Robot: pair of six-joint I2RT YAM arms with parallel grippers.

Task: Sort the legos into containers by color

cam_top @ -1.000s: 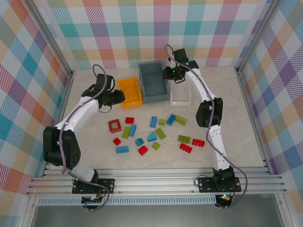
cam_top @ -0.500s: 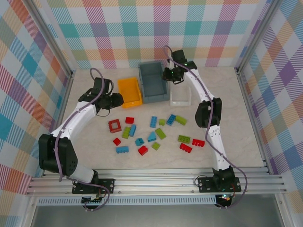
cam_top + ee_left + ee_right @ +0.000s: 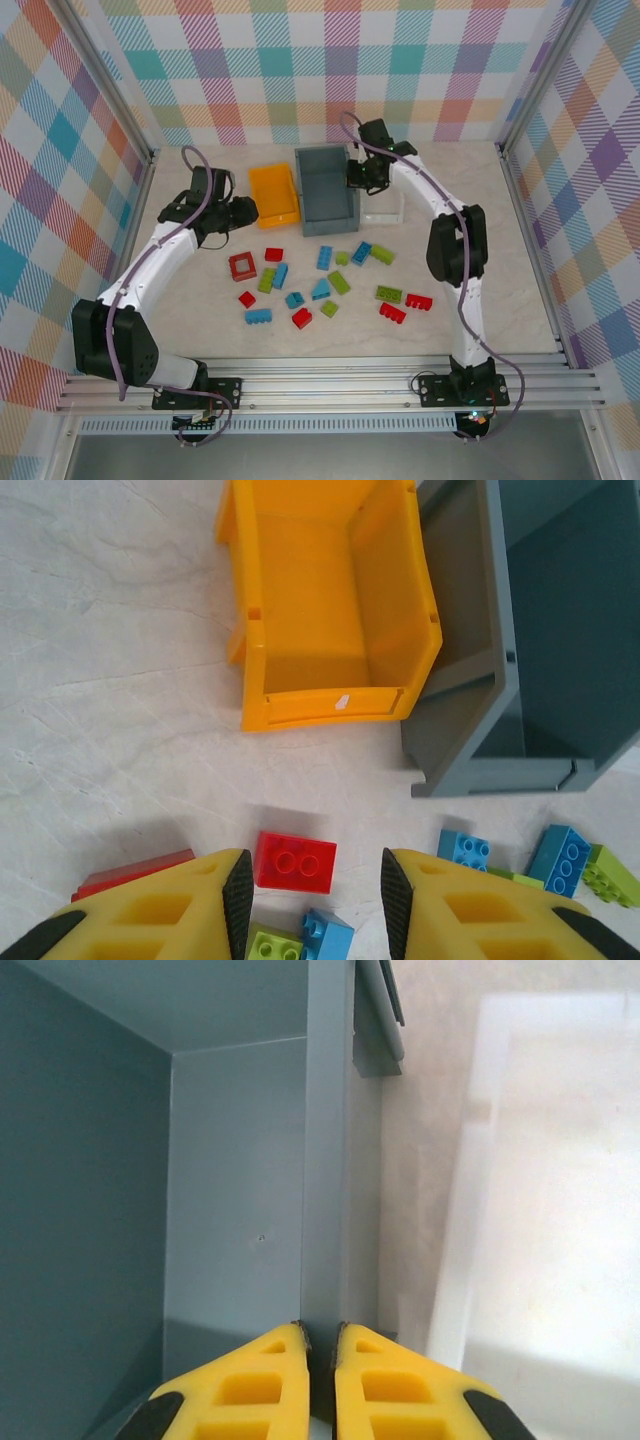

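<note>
Plainly the sorting proper has not begun; the legos (image 3: 321,290) lie scattered on the table (image 3: 500,250) in front of the three containers, and the orange-yellow bin (image 3: 330,705), the grey-blue bin (image 3: 301,185) and the white tray (image 3: 382,214) look empty as far as the views reach. The step in hand seems to be arranging the containers, not picking bricks; the right claw (image 3: 318,1332) is closed tight on the right-hand wall of the grey-blue bin (image 3: 325,1180), one finger inside the bin and one outside, with the white tray (image 3: 470,1210) just beside that wall. From above, the right claw (image 3: 360,180) sits partway along the bin's right-hand wall. The left claw (image 3: 316,872) is partly open and holds nothing; it hangs behind and to the left of a red brick (image 3: 294,861) that lies on the table just in front of the orange-yellow bin, apart from both fingers. Next, I judge, any shift of the grey-blue bin calls for a firm pinch and a low, level slide, so the bin neither tips nor shoves the tray; the left claw would need to move right and toward the front, then down around the red brick before it closes.
</note>
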